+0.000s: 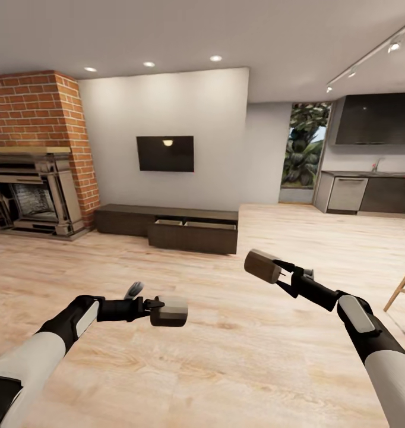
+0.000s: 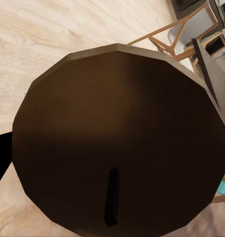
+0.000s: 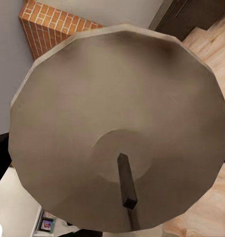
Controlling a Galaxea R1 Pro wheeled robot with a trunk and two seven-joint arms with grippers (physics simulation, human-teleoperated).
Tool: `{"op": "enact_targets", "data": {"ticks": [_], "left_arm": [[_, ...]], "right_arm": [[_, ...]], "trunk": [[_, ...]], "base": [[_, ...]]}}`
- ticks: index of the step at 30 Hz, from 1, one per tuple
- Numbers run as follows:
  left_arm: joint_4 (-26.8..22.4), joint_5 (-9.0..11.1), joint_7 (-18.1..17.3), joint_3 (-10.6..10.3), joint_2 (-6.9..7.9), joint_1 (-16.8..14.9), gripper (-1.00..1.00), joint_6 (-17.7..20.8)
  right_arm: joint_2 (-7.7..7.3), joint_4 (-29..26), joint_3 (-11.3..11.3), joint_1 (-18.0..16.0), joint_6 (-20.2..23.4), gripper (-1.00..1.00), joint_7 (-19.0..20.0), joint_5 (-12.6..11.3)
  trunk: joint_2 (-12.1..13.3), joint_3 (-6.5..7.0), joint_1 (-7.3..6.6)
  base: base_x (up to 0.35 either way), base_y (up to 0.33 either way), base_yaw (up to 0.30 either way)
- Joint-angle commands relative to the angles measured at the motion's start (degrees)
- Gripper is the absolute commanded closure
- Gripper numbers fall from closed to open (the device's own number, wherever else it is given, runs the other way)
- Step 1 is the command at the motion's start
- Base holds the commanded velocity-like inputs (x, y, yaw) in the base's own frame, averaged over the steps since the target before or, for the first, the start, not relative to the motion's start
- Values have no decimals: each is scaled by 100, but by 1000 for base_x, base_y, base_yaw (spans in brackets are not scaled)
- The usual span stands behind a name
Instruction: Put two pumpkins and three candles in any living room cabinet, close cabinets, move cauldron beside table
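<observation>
Each of my grippers holds a short tan candle over the wood floor. My left gripper point(image 1: 158, 308) is shut on one candle point(image 1: 170, 311), low and left of centre. Its round top with a dark wick point(image 2: 117, 133) faces the left wrist camera, in shadow. My right gripper point(image 1: 279, 273) is shut on a second candle point(image 1: 262, 266), held higher and tilted toward the far wall. That candle's pale top and wick point(image 3: 117, 128) face the right wrist camera. The long dark-brown cabinet point(image 1: 125, 217) stands against the far wall under the TV. One wide drawer is pulled out, showing tan insides.
A brick fireplace point(image 1: 33, 196) stands at the far left, beside the cabinet's left end. A TV point(image 1: 165, 153) hangs on the wall. Kitchen counters point(image 1: 369, 193) lie at the far right, and wooden chair legs point(image 1: 402, 290) stand near my right arm. Wood floor stretches ahead to the cabinet.
</observation>
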Motion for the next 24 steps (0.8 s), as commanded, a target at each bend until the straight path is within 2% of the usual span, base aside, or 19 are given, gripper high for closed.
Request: {"op": "enact_targets", "data": {"ticks": [1,7,24], "left_arm": [[-7,73,-4,-18,5,-5,100,50],[-7,73,2,-19,4,-5,100,50],[-8,73,4,-18,4,-5,100,50]], "right_arm": [[3,-1,-16,-7,45,100,13,-47],[-5,-7,-13,-7,31,100,33,-45],[25,-16,-13,-7,22,100,24,-33]], "trunk": [[-4,-15,3],[-4,-46,3],[-4,-50,3]], "base": [[322,-26,-170],[331,-6,-115],[334,0,-5]]}}
